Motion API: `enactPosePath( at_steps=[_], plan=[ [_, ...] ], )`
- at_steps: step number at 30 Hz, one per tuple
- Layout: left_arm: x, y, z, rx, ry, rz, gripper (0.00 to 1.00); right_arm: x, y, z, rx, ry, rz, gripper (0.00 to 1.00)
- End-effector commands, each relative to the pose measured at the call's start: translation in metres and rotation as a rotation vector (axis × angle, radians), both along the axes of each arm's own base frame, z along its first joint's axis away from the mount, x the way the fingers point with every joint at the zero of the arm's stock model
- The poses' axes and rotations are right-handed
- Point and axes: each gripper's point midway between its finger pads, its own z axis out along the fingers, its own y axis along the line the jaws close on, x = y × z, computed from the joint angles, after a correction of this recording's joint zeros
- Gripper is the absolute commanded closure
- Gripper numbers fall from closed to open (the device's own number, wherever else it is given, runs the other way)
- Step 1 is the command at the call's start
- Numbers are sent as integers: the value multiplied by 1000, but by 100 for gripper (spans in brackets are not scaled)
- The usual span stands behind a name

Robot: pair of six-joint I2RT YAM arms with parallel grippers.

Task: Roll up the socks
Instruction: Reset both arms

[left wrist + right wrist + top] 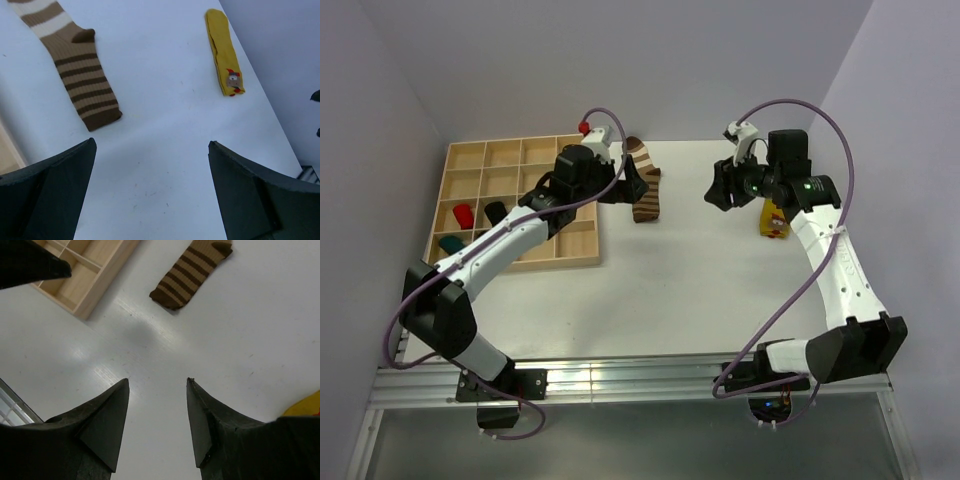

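Striped sock [80, 75] ahead of left hand [152, 144], apart

striped sock [80, 75]: tan, dark-brown stripes, cream bands
yellow sock [220, 45]: yellow, red-brown figure
tray [565, 262]: pale wood

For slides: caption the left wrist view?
Open jaws over white table; striped sock and yellow sock lie flat, apart.

Open tabletop [700, 290] btwn brown-striped sock [646, 195] & yellow sock [775, 222]; wooden tray [560, 263] on L.
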Motion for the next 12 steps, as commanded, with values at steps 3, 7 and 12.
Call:
enactPosePath(
  at_steps=[3,7,12],
  plan=[
    [-11,-20,5,-79,-2,-100,0,3,-8,16,43,-64,-102,36],
    [-16,-28,2,-73,3,-121,1,0,-10,17,26,-98,-97,34],
    [-18,-28,-2,-55,10,-120,1,-1,-9,18,37,-105,-93,32]
  ],
)
